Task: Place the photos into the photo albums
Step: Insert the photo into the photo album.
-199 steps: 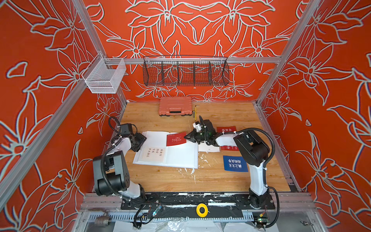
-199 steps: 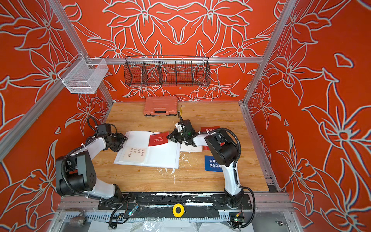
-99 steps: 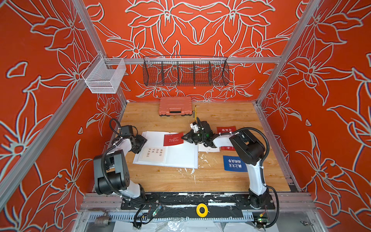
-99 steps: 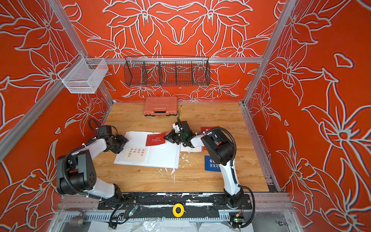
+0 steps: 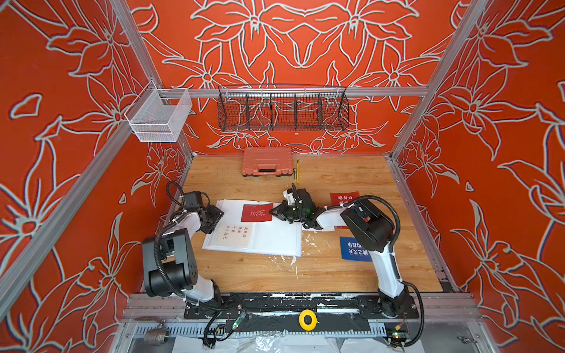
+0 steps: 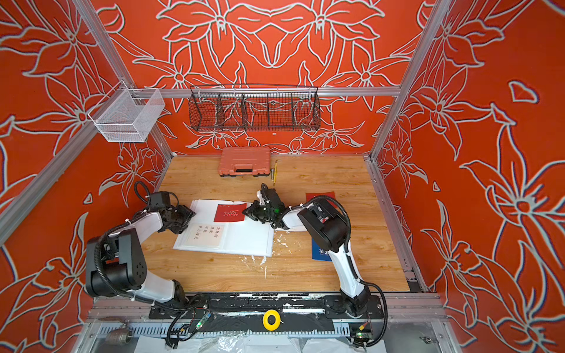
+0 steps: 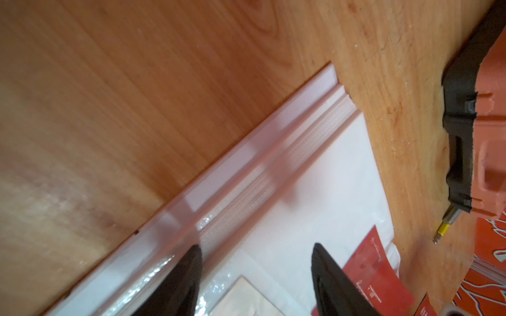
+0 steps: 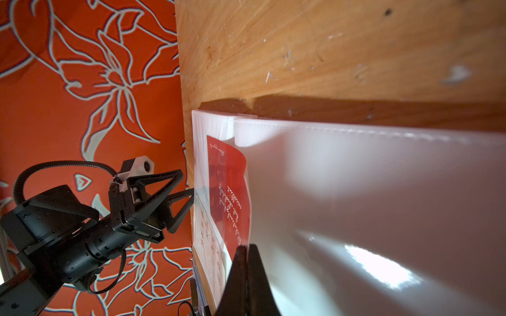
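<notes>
The photo album [image 5: 275, 241] [image 6: 247, 241] lies open on the wooden table. My right gripper [image 5: 274, 211] [image 6: 245, 211] [image 8: 245, 247] is shut on the edge of a red photo [image 5: 256, 212] [image 6: 230, 212] [image 8: 227, 186] over the album's far half, beside a bulging clear sleeve page [image 8: 356, 191]. Whether the photo is inside the sleeve I cannot tell. My left gripper [image 5: 218, 215] [image 6: 190, 215] [image 7: 256, 246] stands open at the album's left edge [image 7: 315, 177]. A white photo [image 5: 235, 233] [image 7: 246, 298] sits in the left page's sleeve. A blue photo [image 5: 354, 249] and a second red photo [image 5: 344, 197] lie right of the album.
An orange-pink plastic case [image 5: 266, 165] [image 7: 490, 136] stands at the back with a yellow-handled tool [image 5: 297, 172] [image 7: 443, 234] beside it. A black wire basket [image 5: 282, 108] and a white mesh basket [image 5: 159, 117] hang on the walls. White flecks [image 5: 284, 259] dot the table near the album's front edge.
My right gripper has carried the red photo to the left across the album. The left gripper has stayed at the album's left edge.
</notes>
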Available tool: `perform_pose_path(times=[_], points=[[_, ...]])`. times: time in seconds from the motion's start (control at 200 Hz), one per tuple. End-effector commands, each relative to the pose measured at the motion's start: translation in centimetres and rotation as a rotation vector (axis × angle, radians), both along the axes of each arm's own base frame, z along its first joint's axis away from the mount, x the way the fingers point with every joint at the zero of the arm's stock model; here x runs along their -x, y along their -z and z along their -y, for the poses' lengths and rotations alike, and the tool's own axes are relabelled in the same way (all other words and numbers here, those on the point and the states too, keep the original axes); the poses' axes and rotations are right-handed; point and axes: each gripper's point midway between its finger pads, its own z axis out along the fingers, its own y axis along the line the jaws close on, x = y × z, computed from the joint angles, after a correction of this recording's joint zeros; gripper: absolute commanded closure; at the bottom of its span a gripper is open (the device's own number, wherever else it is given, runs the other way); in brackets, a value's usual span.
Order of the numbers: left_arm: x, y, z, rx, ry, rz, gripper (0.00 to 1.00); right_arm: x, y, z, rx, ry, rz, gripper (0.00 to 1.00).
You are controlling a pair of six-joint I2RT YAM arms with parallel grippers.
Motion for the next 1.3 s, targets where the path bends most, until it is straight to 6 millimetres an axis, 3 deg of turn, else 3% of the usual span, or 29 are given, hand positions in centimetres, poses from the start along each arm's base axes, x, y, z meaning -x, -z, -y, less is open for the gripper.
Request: perform_pose_path(times=[0.0,0.205,0.325,0.48,0.781,1.006,1.296], points=[[1.4,1.3,0.8,0.046,-0.006,-0.049,0.37,-0.4,-0.4,-1.9,-0.022,0.012,-0.005,1.00],[1.5,1.4,0.9,0.049,-0.005,-0.051,0.37,-0.1,0.2,-4.0,0.016,-0.010,-0.024,0.99],[1.6,1.4,0.9,0.048,-0.006,-0.051,0.37,0.4,0.4,-4.8,0.067,-0.033,-0.028,0.91],[1.8,1.4,1.0,0.052,-0.008,-0.051,0.37,1.1,0.6,-3.0,0.199,-0.039,-0.012,0.79],[1.8,1.1,1.1,0.049,0.000,-0.040,0.37,1.7,-1.7,0.2,0.437,-0.067,0.069,0.67],[2.2,0.6,0.6,0.006,0.006,-0.042,0.41,2.0,-0.8,-0.6,0.545,-0.132,0.052,0.65],[2.4,0.5,0.7,-0.001,0.006,-0.038,0.41,2.0,-0.5,-2.3,0.570,-0.161,0.061,0.52]])
